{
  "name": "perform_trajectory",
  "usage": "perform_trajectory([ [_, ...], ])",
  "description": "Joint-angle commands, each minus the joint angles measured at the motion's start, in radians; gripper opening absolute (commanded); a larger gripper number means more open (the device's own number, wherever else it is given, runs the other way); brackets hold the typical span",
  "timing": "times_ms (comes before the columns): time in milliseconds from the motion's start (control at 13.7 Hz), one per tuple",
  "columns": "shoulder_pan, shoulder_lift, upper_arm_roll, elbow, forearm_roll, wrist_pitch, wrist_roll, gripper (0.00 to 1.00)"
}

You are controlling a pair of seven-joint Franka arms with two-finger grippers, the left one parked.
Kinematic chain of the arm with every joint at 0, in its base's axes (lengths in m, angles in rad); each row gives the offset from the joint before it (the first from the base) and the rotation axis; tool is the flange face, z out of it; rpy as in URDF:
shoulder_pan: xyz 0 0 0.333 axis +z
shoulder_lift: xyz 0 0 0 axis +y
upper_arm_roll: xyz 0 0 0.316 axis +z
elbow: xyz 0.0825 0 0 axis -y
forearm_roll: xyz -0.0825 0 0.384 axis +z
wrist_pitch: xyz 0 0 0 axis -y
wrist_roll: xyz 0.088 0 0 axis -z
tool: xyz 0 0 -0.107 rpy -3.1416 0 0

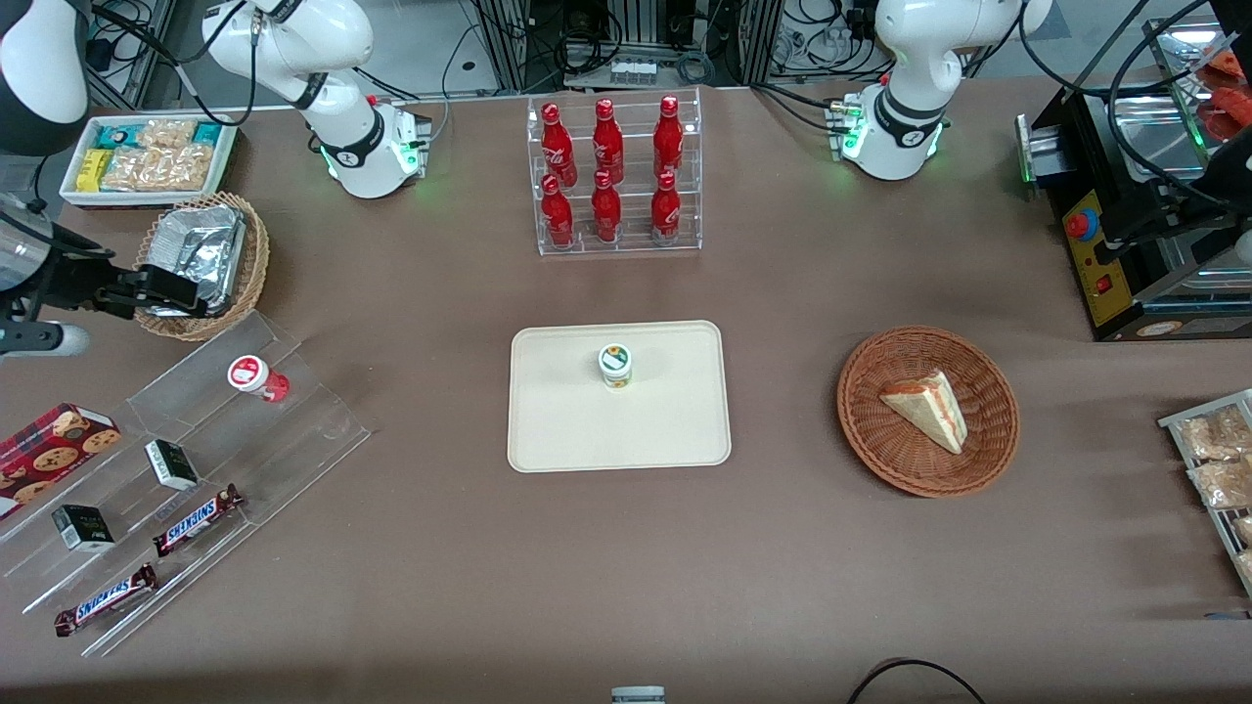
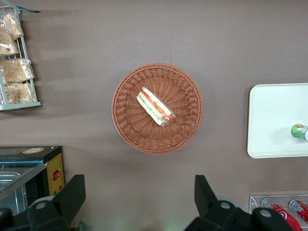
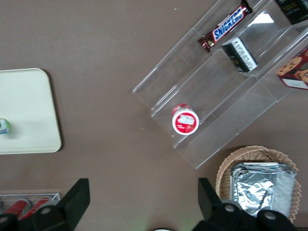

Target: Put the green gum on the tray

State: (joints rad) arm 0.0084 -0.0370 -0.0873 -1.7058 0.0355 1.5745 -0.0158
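Note:
The green gum stands upright on the cream tray, a little nearer the cola rack than the tray's middle. It also shows at the picture's edge in the left wrist view, green gum on tray, and in the right wrist view, green gum on tray. My gripper hovers toward the working arm's end of the table, beside the foil-filled basket and well apart from the tray. In the right wrist view the gripper is open, with only bare table between its fingers.
A red-lidded bottle sits on a clear stepped shelf with Snickers bars. The wicker basket of foil is beside the gripper. A cola bottle rack and a sandwich basket flank the tray.

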Motion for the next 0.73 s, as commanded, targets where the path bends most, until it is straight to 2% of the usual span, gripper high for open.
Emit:
perform_trajectory([
  [0,-0.018,0.002,0.004,0.025,-0.029,-0.019,-0.027,1.00],
  [656,-0.001,0.006,0.015,0.025,-0.046,-0.019,-0.015,1.00],
])
